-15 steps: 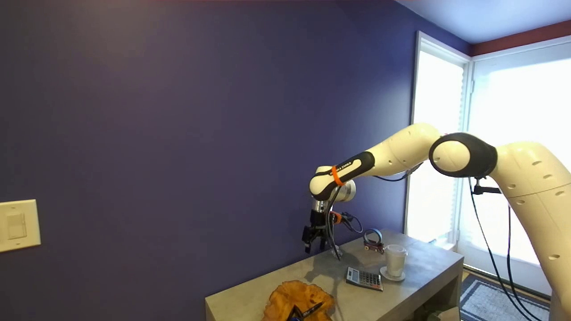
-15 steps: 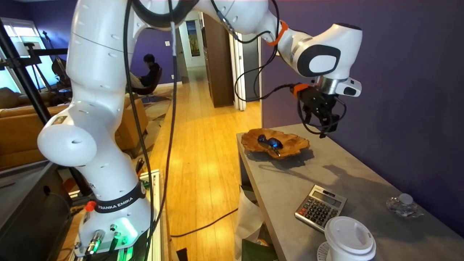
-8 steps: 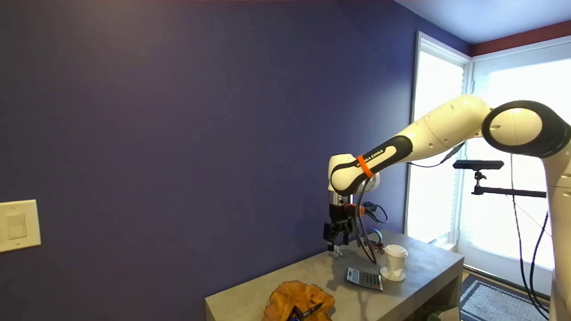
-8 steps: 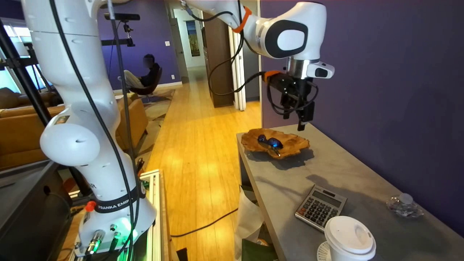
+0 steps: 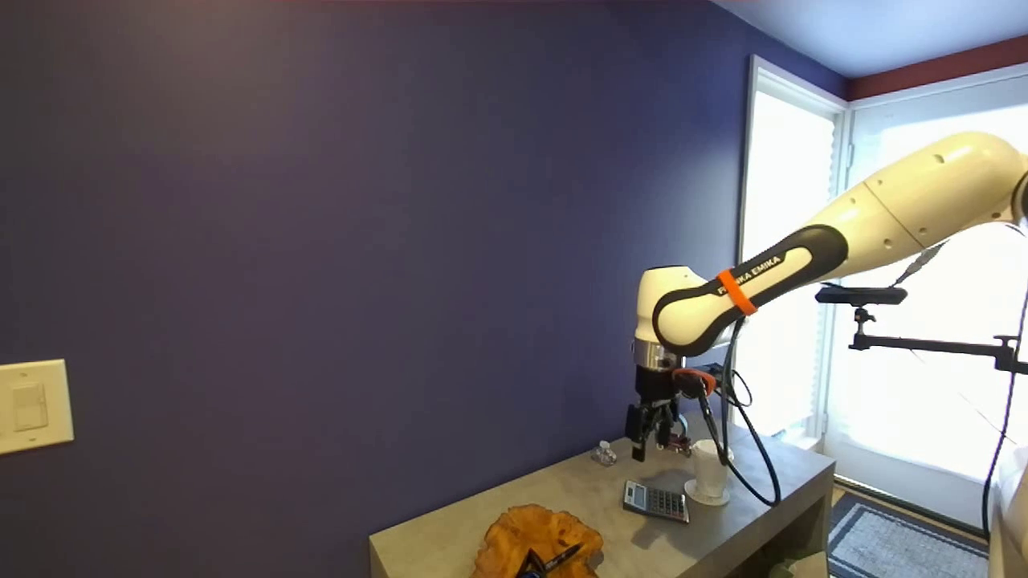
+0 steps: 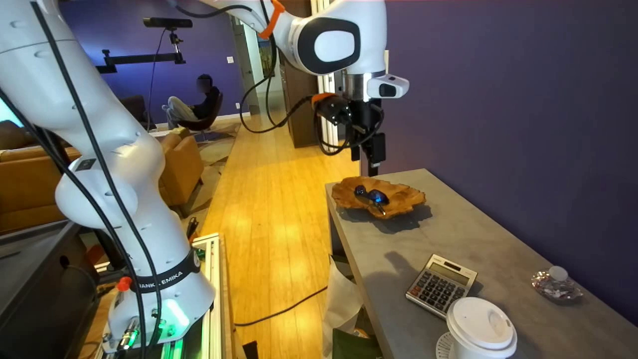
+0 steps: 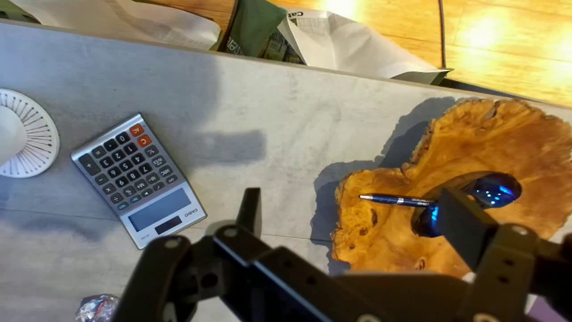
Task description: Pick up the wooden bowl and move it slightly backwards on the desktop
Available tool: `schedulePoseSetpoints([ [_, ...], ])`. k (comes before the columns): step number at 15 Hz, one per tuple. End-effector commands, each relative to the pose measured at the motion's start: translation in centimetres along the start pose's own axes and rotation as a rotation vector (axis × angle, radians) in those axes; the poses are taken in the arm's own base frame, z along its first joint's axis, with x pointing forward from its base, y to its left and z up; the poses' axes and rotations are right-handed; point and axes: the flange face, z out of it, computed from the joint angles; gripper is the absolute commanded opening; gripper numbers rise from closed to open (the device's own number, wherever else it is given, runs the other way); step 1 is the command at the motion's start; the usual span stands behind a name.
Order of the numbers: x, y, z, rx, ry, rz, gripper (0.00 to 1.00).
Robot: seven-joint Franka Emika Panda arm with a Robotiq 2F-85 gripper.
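The wooden bowl (image 6: 408,197) is orange-brown with a wavy rim and stands on the grey desktop (image 6: 508,244) near its far end. It also shows in an exterior view (image 5: 514,534), cut by the lower edge, and at the right of the wrist view (image 7: 491,143). Dark sunglasses (image 7: 496,190) and a pen (image 7: 393,200) lie in it. My gripper (image 7: 351,199) is open and empty, its fingers wide apart. It hangs well above the desktop, pointing down, apart from the bowl in one exterior view and above it in the other. In the wrist view one finger covers part of the sunglasses.
A calculator (image 6: 442,285) lies on the desktop. A white lidded cup (image 6: 481,326) stands beside it, and a crumpled clear plastic bottle (image 6: 556,284) lies by the purple wall. A small red item with a blue ring (image 5: 675,437) is farther back. Bags (image 7: 353,44) stand below the desktop's edge.
The arm has swung away from the wall, carrying my gripper right in an exterior view and left in an exterior view. The gripper now points more straight down. The bowl has not moved.
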Motion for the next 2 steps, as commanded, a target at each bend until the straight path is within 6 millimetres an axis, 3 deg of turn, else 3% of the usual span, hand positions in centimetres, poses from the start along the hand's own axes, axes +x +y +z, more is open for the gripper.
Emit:
schedulePoseSetpoints([
  [1, -0.45, -0.03, -0.15, 0.0, 0.003, -0.001, 1.0],
  [2, -0.66, -0.03, -0.2, 0.0, 0.005, -0.001, 1.0],
])
